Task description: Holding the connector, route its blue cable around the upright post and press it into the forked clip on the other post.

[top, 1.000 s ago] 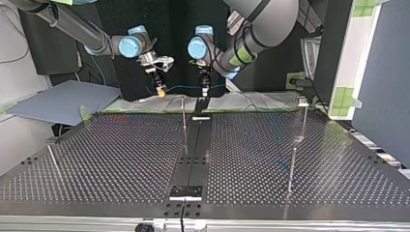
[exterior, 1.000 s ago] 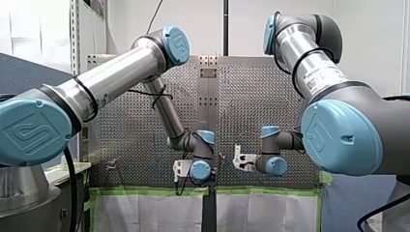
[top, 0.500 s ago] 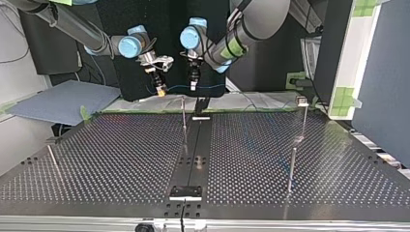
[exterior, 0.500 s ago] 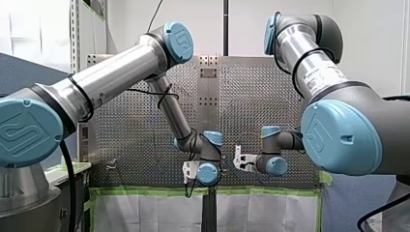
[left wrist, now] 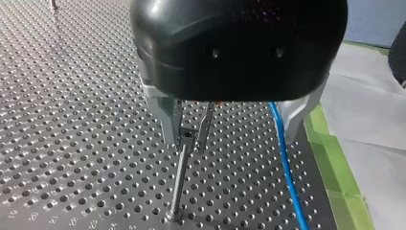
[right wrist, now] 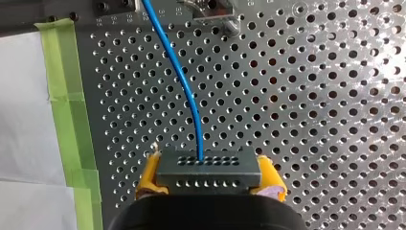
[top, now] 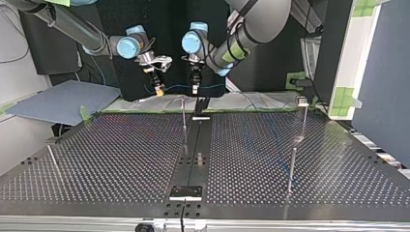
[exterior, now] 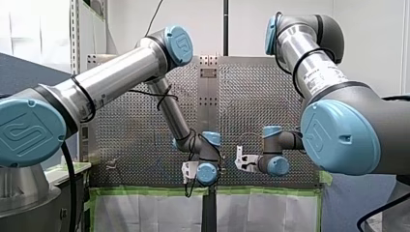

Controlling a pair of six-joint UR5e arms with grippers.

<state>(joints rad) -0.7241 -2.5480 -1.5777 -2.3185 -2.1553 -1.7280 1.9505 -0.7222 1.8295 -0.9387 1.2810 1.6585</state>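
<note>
- Dark grey perforated metal table. A black strip runs from six to twelve o'clock down the middle of the top view.
- Green tape edges the table, with a white sheet beyond it.
- Room: a grey-blue board lies at the top view's ten o'clock and a white frame patched with green tape stands at two o'clock. A white wall shows at the front view's twelve o'clock.
- Upright post: toward twelve o'clock in the top view, just beside the strip.
- Two more posts stand at three o'clock and a leaning post at eight o'clock.
- My right gripper: its yellow pads are clamped on the two ends of the grey connector. It sits at eleven o'clock in the top view.
- Blue cable: it leaves the connector's face and curves ahead of the gripper over the table. In the top view it spans across to my left gripper at twelve o'clock.
- My left gripper: its metal fingers are spread wide and grip nothing. The cable hangs between them just beside one finger, and the upright post stands just beside the other.
</note>
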